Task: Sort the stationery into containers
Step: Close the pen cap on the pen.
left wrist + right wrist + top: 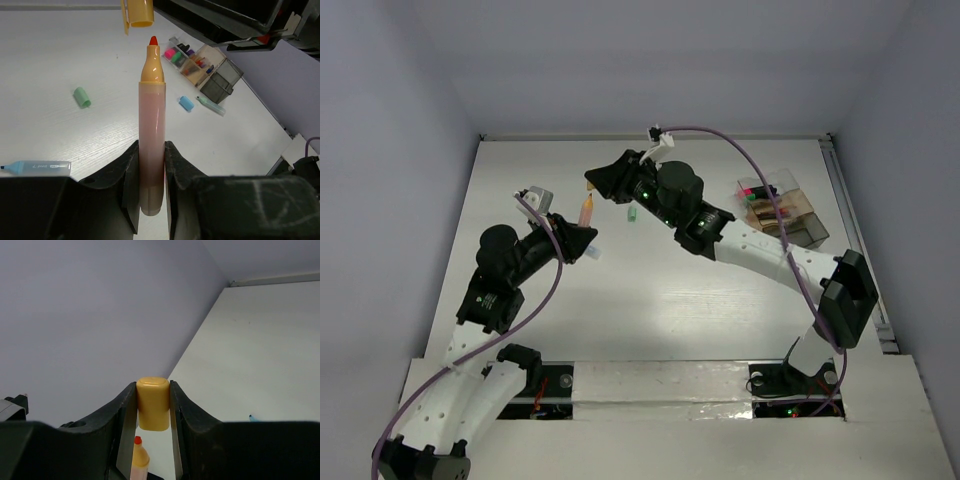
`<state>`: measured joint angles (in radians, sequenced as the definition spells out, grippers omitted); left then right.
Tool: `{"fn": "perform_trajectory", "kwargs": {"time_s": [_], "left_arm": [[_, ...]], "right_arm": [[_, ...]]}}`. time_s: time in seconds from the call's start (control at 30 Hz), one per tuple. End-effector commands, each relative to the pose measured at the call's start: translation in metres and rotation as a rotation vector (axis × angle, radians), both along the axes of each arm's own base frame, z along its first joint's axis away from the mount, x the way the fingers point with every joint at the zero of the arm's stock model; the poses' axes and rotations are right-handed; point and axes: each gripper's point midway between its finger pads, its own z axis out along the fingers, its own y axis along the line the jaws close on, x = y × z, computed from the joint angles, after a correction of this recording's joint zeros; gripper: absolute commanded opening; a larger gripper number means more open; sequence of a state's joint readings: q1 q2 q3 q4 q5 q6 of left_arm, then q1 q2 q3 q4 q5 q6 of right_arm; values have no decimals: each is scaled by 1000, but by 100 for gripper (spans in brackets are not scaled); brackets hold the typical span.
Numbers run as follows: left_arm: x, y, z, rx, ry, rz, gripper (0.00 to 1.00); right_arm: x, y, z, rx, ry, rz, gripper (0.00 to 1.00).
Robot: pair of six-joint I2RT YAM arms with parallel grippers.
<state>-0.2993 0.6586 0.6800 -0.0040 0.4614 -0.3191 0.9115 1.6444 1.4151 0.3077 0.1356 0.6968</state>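
Observation:
My left gripper [151, 152] is shut on an uncapped orange highlighter [151, 125] and holds it upright, red tip up; both show in the top view, gripper [580, 237] and highlighter [586, 211]. My right gripper [153, 390] is shut on the orange cap [153, 403] just above that tip [138, 441], apart from it. The cap also shows in the left wrist view [137, 12]. The clear compartment box [782, 208] stands at the far right with pink and green highlighters in it [192, 60].
Loose on the table are a green cap [82, 96], a blue cap [186, 103], a pale green highlighter [212, 106] and a blue highlighter [37, 167]. A dark clear lid part [222, 80] adjoins the box. The right arm [750, 245] spans the table's middle.

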Motion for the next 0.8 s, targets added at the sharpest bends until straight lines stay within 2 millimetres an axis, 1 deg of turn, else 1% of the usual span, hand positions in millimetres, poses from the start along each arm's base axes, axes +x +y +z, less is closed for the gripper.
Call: {"fn": "perform_trajectory", "kwargs": {"time_s": [0.0, 0.17, 0.23, 0.27, 0.4, 0.43, 0.47, 0.57, 0.6, 0.7, 0.73, 0.77], "left_arm": [[3, 1, 13, -14, -60, 7, 0], [6, 2, 9, -5, -43, 16, 0], [7, 3, 10, -5, -48, 27, 0], [7, 4, 10, -6, -45, 30, 0], [7, 6, 12, -6, -55, 45, 0], [7, 7, 12, -6, -55, 48, 0], [7, 7, 12, -6, -57, 50, 0], [7, 9, 14, -7, -63, 62, 0], [7, 10, 15, -8, -66, 67, 0], [8, 12, 16, -8, -73, 79, 0], [8, 13, 17, -7, -75, 88, 0], [8, 14, 17, -6, -76, 91, 0]], "right_arm": [[-12, 6, 45, 101, -73, 27, 0], [-14, 9, 40, 91, -74, 29, 0], [-15, 8, 39, 88, -75, 28, 0], [-19, 10, 40, 90, -75, 34, 0], [-18, 8, 38, 81, -77, 23, 0], [-22, 11, 36, 78, -76, 32, 0], [-21, 10, 36, 77, -75, 29, 0], [-20, 11, 31, 69, -68, 26, 0], [-24, 13, 31, 69, -67, 32, 0], [-22, 13, 27, 60, -61, 21, 0], [-25, 16, 23, 53, -55, 26, 0], [-24, 17, 22, 50, -51, 18, 0]]}}
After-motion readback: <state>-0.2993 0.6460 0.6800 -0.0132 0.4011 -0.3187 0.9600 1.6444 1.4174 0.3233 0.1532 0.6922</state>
